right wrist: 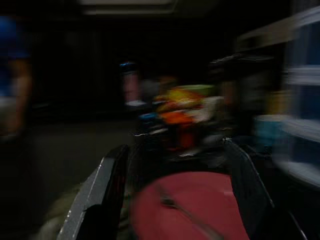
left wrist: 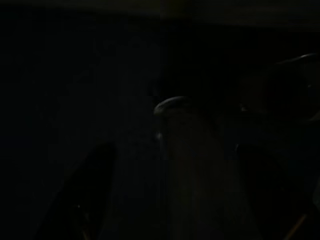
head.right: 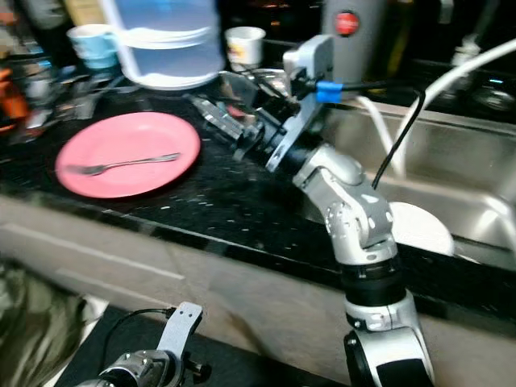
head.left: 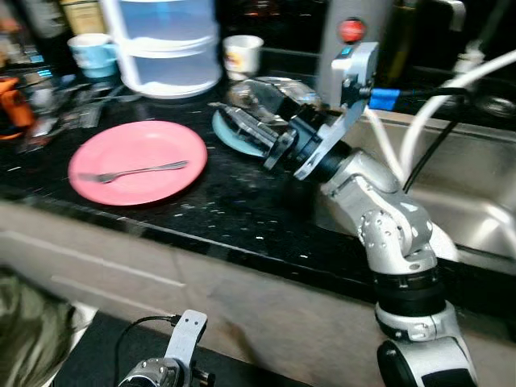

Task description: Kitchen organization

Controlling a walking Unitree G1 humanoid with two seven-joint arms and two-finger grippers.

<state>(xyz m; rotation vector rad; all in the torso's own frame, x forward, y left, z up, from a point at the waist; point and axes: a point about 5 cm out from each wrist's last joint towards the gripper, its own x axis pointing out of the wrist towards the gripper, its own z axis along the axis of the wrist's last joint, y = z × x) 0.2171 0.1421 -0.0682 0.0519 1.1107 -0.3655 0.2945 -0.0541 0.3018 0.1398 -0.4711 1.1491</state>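
A pink plate (head.left: 137, 145) with a fork (head.left: 133, 171) on it lies on the black counter (head.left: 210, 210). To its right sits a small blue plate (head.left: 234, 141), with a shiny steel bowl (head.left: 270, 93) behind it. My right gripper (head.left: 230, 117) reaches across the counter and hovers well above the blue plate, open and empty. In the blurred right wrist view its fingers (right wrist: 107, 190) stand apart, with the pink plate (right wrist: 195, 205) beyond them. My left arm (head.left: 173, 363) hangs idle below the counter edge. Its gripper (left wrist: 177, 200) shows as two dark fingers set apart in the shade.
At the back stand a stacked translucent container (head.left: 165, 48), a blue cup (head.left: 93, 52), a white cup (head.left: 242, 55) and a silver canister with a red button (head.left: 351, 40). Clutter lies at the far left. A steel sink (head.left: 476, 201) on the right holds a white plate (head.right: 419, 226).
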